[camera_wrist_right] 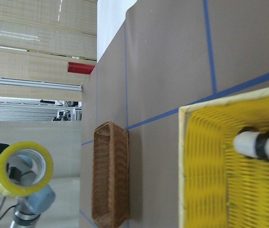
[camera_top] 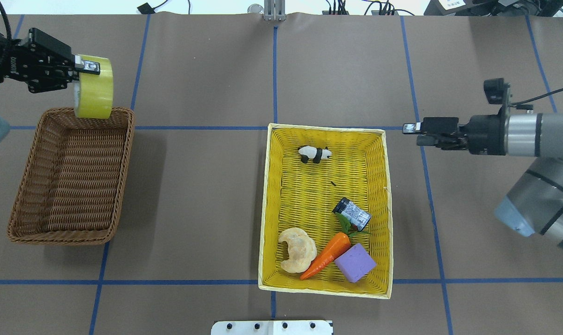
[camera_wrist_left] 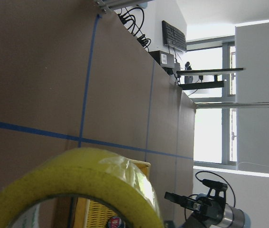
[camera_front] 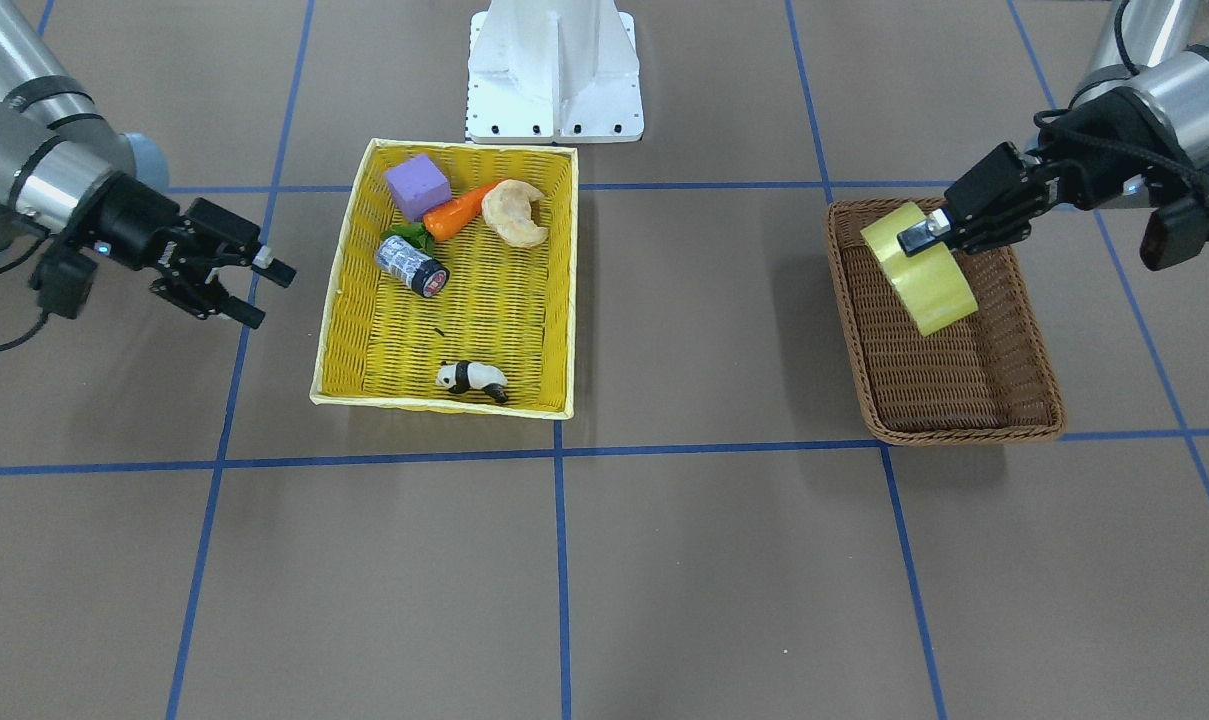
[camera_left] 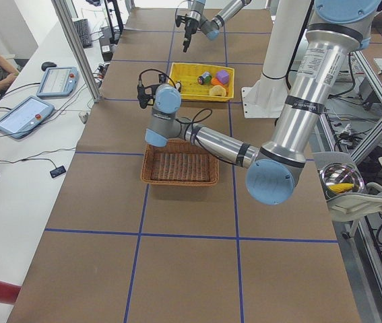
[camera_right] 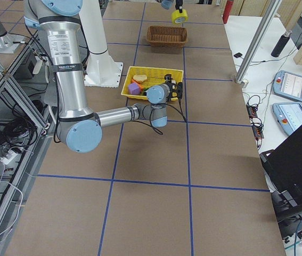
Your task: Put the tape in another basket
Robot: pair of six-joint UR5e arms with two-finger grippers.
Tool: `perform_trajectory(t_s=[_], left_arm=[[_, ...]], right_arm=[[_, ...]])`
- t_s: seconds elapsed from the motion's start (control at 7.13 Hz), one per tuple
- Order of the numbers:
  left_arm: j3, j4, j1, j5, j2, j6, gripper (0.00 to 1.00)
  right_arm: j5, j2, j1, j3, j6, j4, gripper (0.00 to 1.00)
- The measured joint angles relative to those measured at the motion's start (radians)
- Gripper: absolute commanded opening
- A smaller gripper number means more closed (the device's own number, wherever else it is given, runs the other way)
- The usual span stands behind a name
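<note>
The tape [camera_top: 94,88], a wide yellow roll, hangs tilted in my left gripper [camera_top: 83,67], which is shut on its rim. It is in the air over the far end of the brown wicker basket [camera_top: 76,186], not touching it. The front view shows the same: the tape [camera_front: 926,275], the left gripper [camera_front: 924,238], the empty basket [camera_front: 949,390]. The left wrist view shows the roll [camera_wrist_left: 77,178] close up. My right gripper [camera_front: 267,295] is open and empty, beside the yellow basket and outside it.
The yellow basket [camera_top: 266,209] at the table's middle holds a small labelled can, a carrot [camera_top: 325,256], a purple cube [camera_top: 355,263], a croissant [camera_top: 297,249] and a panda figure [camera_top: 315,154]. The robot's white base [camera_front: 554,75] stands behind it.
</note>
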Motion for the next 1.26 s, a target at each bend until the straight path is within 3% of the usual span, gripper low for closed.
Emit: perform_trajectory(t_s=[0.28, 0.7, 0.98, 1.26], left_arm=[[-0.008, 0.135, -0.063, -0.005, 0.052, 0.175, 0.0], [-0.01, 0.309, -0.07, 0.02, 0.105, 0.433, 0.0], [-0.012, 0.418, -0.076, 0.079, 0.114, 0.79, 0.0], [-0.073, 0.703, -0.082, 0.115, 0.111, 1.136, 0.0]], right_arm=[[0.061, -0.057, 0.128, 0.004, -0.299, -0.173, 1.0], [0.063, -0.123, 0.225, 0.006, -0.608, -0.327, 1.0], [0.054, -0.139, 0.24, 0.005, -0.667, -0.348, 1.0], [0.045, -0.147, 0.249, 0.002, -0.677, -0.352, 1.0]])
